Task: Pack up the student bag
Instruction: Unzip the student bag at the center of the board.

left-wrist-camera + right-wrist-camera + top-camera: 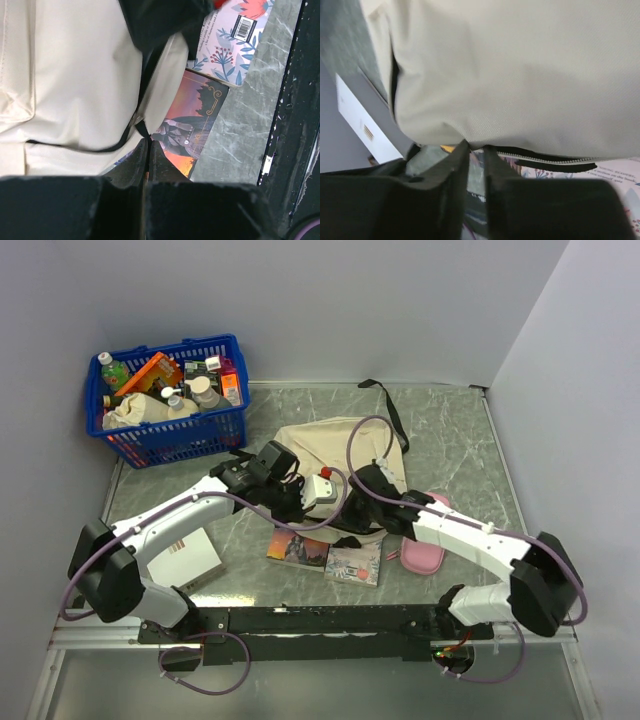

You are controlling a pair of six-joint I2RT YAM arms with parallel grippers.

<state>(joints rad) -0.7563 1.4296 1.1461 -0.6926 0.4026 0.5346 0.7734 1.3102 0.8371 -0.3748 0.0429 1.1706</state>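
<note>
Cream-beige soft fabric student bag (335,440) laid at middle of surface (450,440), mouth facing near. Left gripper (146,152) jaws pressed together, zip pull tab apparently pinched. Right gripper (476,150) jaws almost together at hem; hold cannot be told. Hem to be lifted evenly, mouth spread wide before loading.

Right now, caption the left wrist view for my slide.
Shut left pincer at the cream student bag's zip edge, above an orange-covered book and a floral book.
</note>
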